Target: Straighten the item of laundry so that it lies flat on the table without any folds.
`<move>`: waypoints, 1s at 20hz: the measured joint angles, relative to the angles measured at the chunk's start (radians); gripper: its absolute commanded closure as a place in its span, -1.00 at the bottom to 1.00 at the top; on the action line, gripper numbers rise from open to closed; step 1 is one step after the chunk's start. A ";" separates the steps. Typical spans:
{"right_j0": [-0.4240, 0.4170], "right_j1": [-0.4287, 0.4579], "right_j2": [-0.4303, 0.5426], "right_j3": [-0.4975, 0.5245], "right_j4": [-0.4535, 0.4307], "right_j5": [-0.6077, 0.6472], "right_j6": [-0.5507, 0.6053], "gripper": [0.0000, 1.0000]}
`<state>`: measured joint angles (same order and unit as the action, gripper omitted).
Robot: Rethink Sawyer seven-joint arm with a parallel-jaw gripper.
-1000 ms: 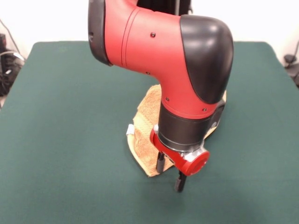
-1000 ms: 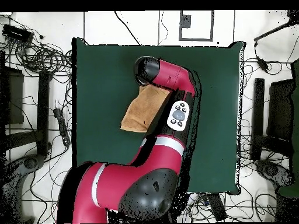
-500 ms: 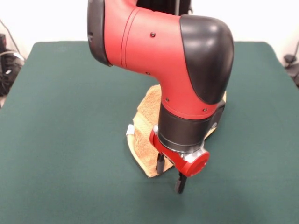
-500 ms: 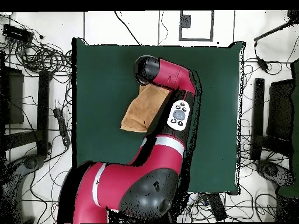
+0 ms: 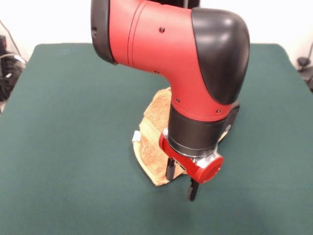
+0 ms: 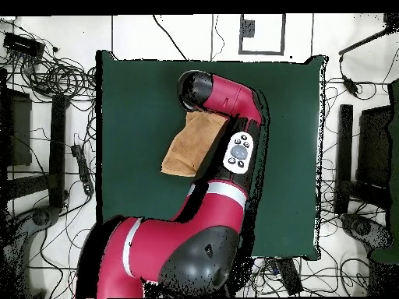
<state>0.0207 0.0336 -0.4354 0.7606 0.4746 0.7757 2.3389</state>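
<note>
Hovering slightly farther forward than a second ago, the red-and-black gripper (image 5: 181,182), fingers apart and seemingly empty, straddles the folded orange-tan terry towel (image 5: 152,142) mid green felt table (image 5: 63,122); flattening remains undone.

Arm (image 6: 226,132) over towel (image 6: 187,144) on table (image 6: 140,101)

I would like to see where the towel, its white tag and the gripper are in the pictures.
towel (image 5: 151,147): front view, on the terry cloth left of the arm.
white tag (image 5: 136,137): front view, on the loop at the towel's left edge.
gripper (image 5: 181,182): front view, midway between the two black fingertips.
</note>
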 measured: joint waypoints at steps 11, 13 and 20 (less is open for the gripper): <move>0.000 -0.042 0.000 -0.001 -0.005 0.010 0.000 -1.00; 0.000 -0.043 0.000 -0.001 -0.005 0.010 0.000 -1.00; 0.000 -0.054 0.000 -0.001 -0.013 0.010 0.000 -1.00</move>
<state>0.0207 -0.0200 -0.4354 0.7596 0.4613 0.7860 2.3389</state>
